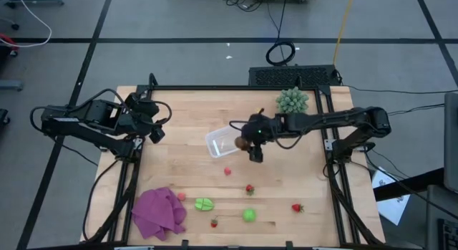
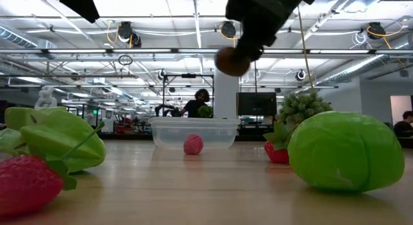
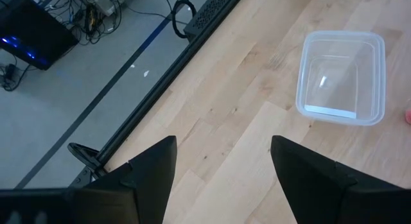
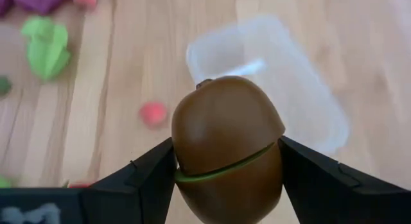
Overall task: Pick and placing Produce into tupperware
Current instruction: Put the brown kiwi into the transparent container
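The brown oval produce piece (image 4: 226,147), a kiwi-like toy with a thin green seam around its middle, is clamped between the two dark fingers of the right gripper (image 1: 250,146). It is held in the air above the desk (image 1: 315,185), at the right-hand edge of the clear tupperware (image 1: 219,142); in the low view the brown piece (image 2: 231,61) is seen well above the container's rim (image 2: 193,124). The tupperware is seen empty in the left wrist view (image 3: 340,77) and stands near the middle of the desk.

The rest of the produce is spread over the front half of the desk. A small pink piece (image 1: 227,171) lies just in front of the tupperware, and a red strawberry (image 1: 250,188) is found a little farther forward. A bright green ridged piece (image 1: 204,204) and a round bright green piece (image 1: 248,215) lie near the front edge, with a small red piece (image 1: 213,223) between them and another strawberry (image 1: 296,207) off to the right. A purple cloth (image 1: 159,210) is bunched at the front left corner, and a spiky pale-green plant (image 1: 293,100) stands at the back.

The left gripper (image 3: 221,161) is held with its fingers spread apart and nothing between them, at the desk's left rear side.
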